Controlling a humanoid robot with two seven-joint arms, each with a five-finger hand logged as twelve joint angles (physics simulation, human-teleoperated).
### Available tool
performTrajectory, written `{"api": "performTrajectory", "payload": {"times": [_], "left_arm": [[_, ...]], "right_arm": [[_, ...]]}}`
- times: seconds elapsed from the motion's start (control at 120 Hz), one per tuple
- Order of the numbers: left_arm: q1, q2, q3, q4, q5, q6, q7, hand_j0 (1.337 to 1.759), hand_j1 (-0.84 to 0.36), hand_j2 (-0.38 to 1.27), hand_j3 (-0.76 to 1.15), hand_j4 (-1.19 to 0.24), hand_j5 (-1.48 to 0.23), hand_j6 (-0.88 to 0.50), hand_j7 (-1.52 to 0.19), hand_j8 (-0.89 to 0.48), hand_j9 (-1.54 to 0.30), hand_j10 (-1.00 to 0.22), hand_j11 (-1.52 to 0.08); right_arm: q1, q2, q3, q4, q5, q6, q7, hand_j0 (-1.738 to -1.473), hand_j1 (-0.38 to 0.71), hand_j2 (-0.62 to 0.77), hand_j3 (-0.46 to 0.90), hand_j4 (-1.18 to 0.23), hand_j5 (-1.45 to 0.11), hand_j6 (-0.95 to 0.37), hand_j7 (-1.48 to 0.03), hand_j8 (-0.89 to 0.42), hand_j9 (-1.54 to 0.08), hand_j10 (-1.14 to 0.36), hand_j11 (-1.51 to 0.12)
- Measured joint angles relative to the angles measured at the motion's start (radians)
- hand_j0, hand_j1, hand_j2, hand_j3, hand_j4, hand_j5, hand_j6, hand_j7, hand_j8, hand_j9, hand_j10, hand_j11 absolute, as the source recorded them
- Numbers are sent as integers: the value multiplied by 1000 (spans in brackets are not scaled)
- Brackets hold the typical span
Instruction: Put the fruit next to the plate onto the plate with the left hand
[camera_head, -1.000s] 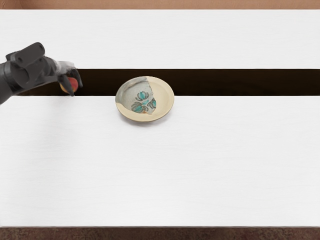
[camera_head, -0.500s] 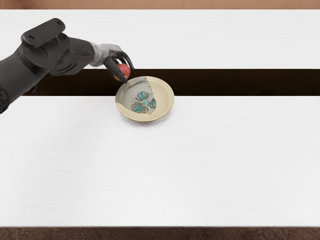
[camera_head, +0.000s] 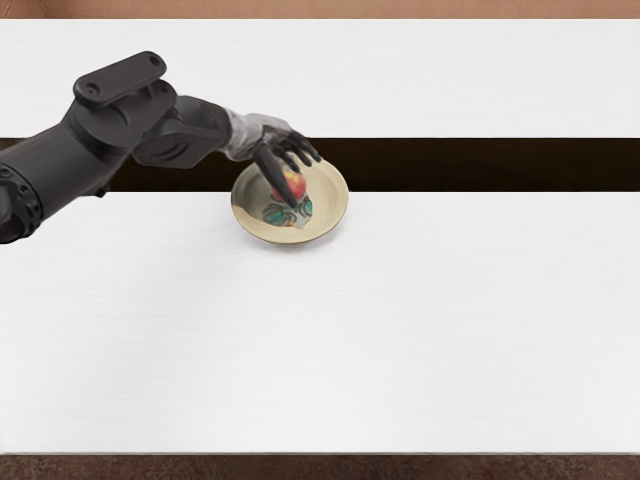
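over the middle of the plate, the left hand was open at the fruit, its dark fingers spread out above it. the plate sat on the white tabletop, at the edge of a dark gap.

Left arm: I see it enter from the 9 o'clock edge, dark grey, stretched toward 3 o'clock across the dark gap.
Left hand: I read it over the plate's 11-to-12 o'clock rim, right against the fruit; it is open.
Fruit: round, red and yellow, over the plate's middle, a little toward 12 o'clock.
Plate: cream and shallow, with a teal painted motif showing at 7 o'clock from the fruit; its 12 o'clock rim overlaps the gap.
Table: white.
Dark gap: I see it run from 9 to 3 o'clock across the table.
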Motion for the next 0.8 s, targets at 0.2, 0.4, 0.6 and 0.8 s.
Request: {"api": "performTrajectory", "payload": {"times": [0.2, 0.4, 0.6, 0.8], "left_arm": [[82, 113, -214, 0, -1, -50, -2, 1657, 205, 16, 0, -140, -194, -90, -195, -91, -196, -136, -193], [157, 242, -489, 2, -6, -114, -3, 1657, 284, 8, 0, -62, -85, -43, -85, -43, -85, -60, -84], [236, 386, -586, 3, -80, -123, -27, 1658, 314, 5, 0, -32, -43, -25, -43, -25, -44, -31, -43], [343, 435, -598, 4, -95, -125, -103, 1658, 325, 4, 0, -21, -28, -18, -28, -18, -28, -20, -28]], "right_arm": [[0, 0, 0, 0, 0, 0, 0, -1658, -349, 0, 0, 0, 0, -1, 0, 0, 0, 0, 0], [0, 0, 0, 0, 0, 0, 0, -1658, -349, 0, 0, 0, 0, -1, 0, 0, 0, 0, 0], [0, 0, 0, 0, 0, 0, 0, -1658, -349, 0, 0, 0, 0, 0, 0, 0, 0, 0, 0], [0, 0, 0, 0, 0, 0, 0, -1658, -349, 0, 0, 0, 0, 0, 0, 0, 0, 0, 0]]}}
